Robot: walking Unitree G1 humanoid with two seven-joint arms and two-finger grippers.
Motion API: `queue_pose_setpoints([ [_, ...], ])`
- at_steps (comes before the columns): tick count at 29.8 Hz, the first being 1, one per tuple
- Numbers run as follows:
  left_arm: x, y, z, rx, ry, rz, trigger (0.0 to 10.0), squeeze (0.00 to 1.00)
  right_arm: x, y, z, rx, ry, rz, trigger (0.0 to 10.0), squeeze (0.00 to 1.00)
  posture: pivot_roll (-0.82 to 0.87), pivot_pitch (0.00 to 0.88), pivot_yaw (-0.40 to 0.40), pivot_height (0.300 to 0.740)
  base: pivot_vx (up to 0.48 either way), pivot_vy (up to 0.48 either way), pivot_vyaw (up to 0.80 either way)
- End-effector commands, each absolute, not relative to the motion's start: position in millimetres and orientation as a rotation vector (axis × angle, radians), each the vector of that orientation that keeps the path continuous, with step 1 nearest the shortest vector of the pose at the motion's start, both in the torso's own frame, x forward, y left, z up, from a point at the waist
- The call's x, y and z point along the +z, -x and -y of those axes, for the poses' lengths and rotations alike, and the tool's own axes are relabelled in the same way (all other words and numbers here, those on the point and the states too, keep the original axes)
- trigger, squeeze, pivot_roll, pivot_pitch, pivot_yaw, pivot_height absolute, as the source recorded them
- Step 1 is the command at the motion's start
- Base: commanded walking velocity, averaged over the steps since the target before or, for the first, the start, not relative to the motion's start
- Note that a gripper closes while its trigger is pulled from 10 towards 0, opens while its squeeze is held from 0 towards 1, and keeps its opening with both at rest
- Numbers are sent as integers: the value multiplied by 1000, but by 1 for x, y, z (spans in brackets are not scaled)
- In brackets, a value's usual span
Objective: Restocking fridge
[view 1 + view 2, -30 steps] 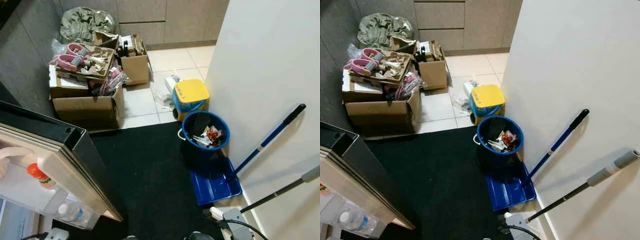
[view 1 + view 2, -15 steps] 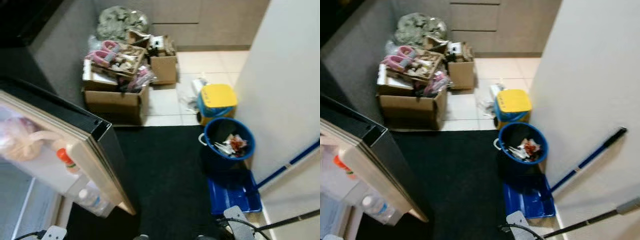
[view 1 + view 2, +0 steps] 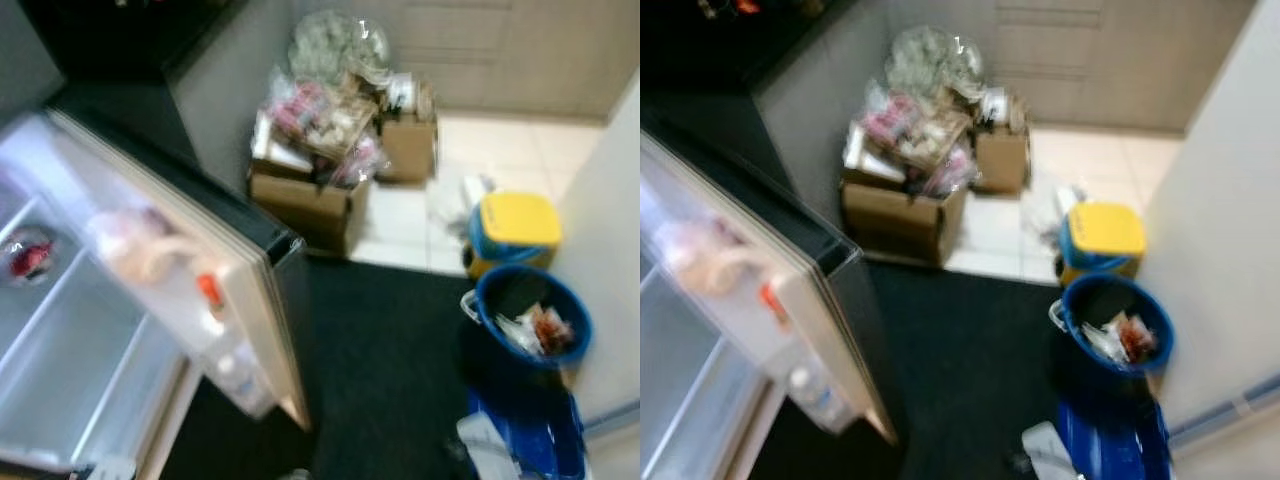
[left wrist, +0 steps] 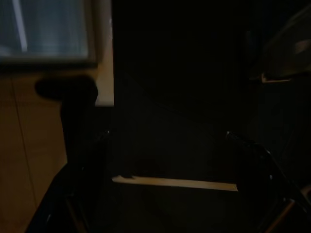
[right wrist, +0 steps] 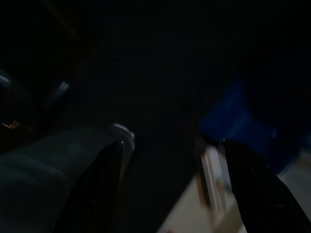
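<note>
- Blurred head views: the fridge door [image 3: 215, 290] stands wide open on the left, with a red-capped bottle [image 3: 210, 296] and a clear bottle [image 3: 232, 368] on its shelves
- Pale fridge interior [image 3: 70, 350] beside the door, a small red item [image 3: 25, 256] on a shelf
- Left gripper [image 4: 165, 184] hangs in shadow over dark floor, fingers spread apart, holding nothing
- Right gripper [image 5: 170, 179] hangs likewise, fingers apart and empty
- Blue bin [image 3: 535, 320] with rubbish and yellow-lidded tub [image 3: 515, 222] on the right, cardboard boxes [image 3: 310, 195] in the middle at the back

A black mat [image 3: 390, 370] covers the floor before pale tiles [image 3: 500, 150]. Grey cabinet fronts [image 3: 1100, 50] line the far side; a white wall [image 3: 1230, 250] rises at right. Everything is blurred.
</note>
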State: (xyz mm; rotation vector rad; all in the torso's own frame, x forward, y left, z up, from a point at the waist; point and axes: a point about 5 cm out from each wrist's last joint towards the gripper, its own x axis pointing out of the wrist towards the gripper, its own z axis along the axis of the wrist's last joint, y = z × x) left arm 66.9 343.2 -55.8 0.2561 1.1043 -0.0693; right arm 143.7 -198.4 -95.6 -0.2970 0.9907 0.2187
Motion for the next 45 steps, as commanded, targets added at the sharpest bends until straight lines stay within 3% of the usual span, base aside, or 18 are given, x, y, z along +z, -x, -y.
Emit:
queue_pose_setpoints([
  [1, -54, -63, -347, -66, -264, -1119, 10000, 0, -98, -135, 205, 201, 299, -1018, 10000, 0, 1, 118, -29, 740, 0, 0, 800],
  [14, -54, -64, -348, -64, -269, -1111, 10000, 0, -98, -135, 205, 196, 298, -1022, 10000, 0, 0, 115, -28, 740, 0, 0, 800],
  [20, -54, -65, -348, -50, -268, -1095, 10000, 0, -98, -136, 207, 181, 295, -1023, 10000, 0, -3, 110, -25, 740, 0, 0, 0],
  [30, -55, -60, -348, 116, -122, -1026, 10000, 0, -95, -138, 212, 146, 286, -1007, 10000, 0, -20, 111, -30, 740, 0, 0, 0],
  [45, -48, -68, -349, 13, -268, -973, 10000, 0, -93, -139, 220, 86, 261, -991, 10000, 0, -37, 117, -25, 740, 0, 0, 0],
])
